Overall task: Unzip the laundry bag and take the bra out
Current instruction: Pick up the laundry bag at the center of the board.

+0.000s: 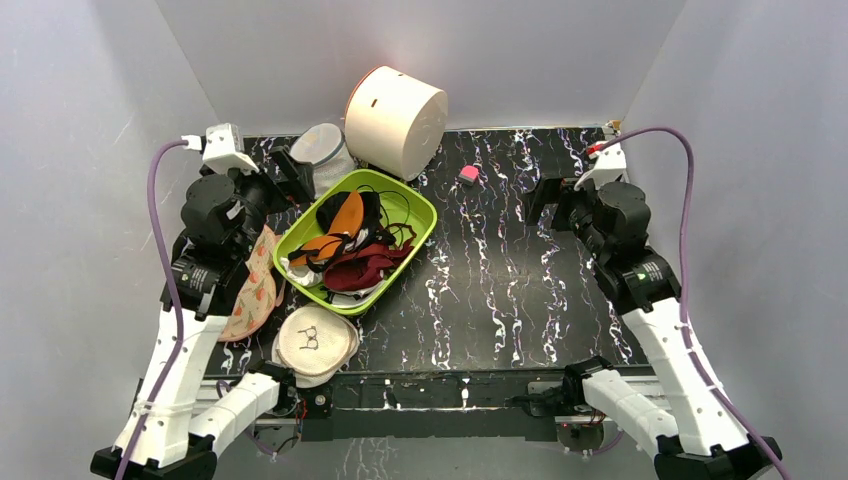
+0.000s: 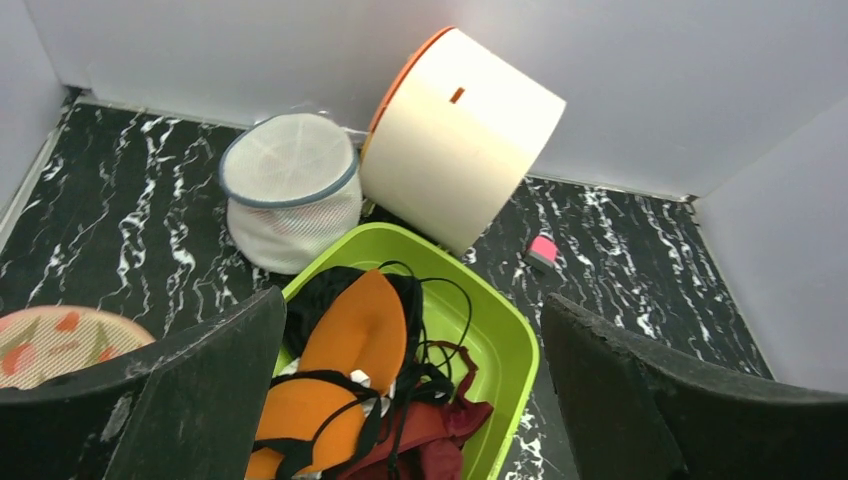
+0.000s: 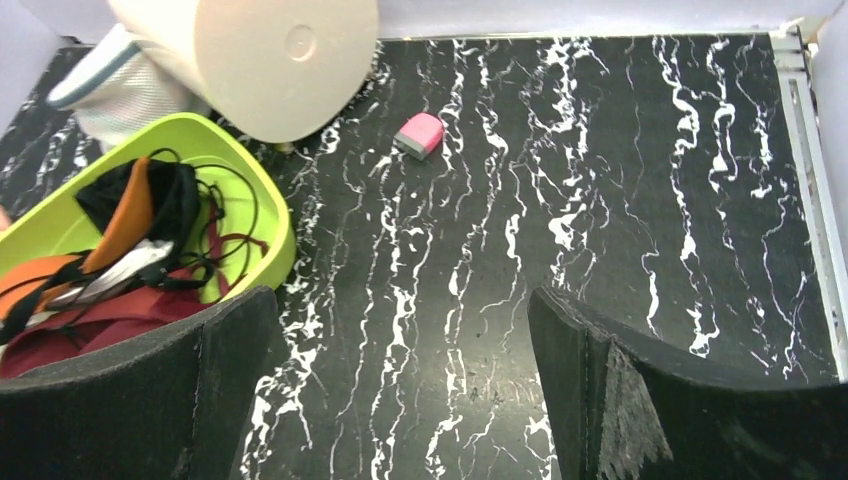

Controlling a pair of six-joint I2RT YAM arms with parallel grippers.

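Note:
The laundry bag [image 1: 256,288], a flat peach pouch with red and green motifs, lies at the table's left side, partly under my left arm. Only its edge [image 2: 50,345] shows low on the left of the left wrist view. The bra is visible. My left gripper [image 1: 297,173] hangs open above the far-left corner of the green tub, behind the bag and apart from it. In its own view the left gripper [image 2: 410,310] has nothing between its fingers. My right gripper [image 1: 545,200] is open over bare table on the right, and its own view shows the right gripper [image 3: 400,300] empty.
A lime-green tub [image 1: 427,208] in the middle holds an orange-lined bra [image 2: 350,330] and a maroon one [image 1: 362,270]. Behind it lie a big cream cylinder [image 1: 395,120] and a white mesh cylinder [image 1: 322,148]. A round cream pouch [image 1: 315,342] sits front left, a small pink item [image 1: 468,174] at the back.

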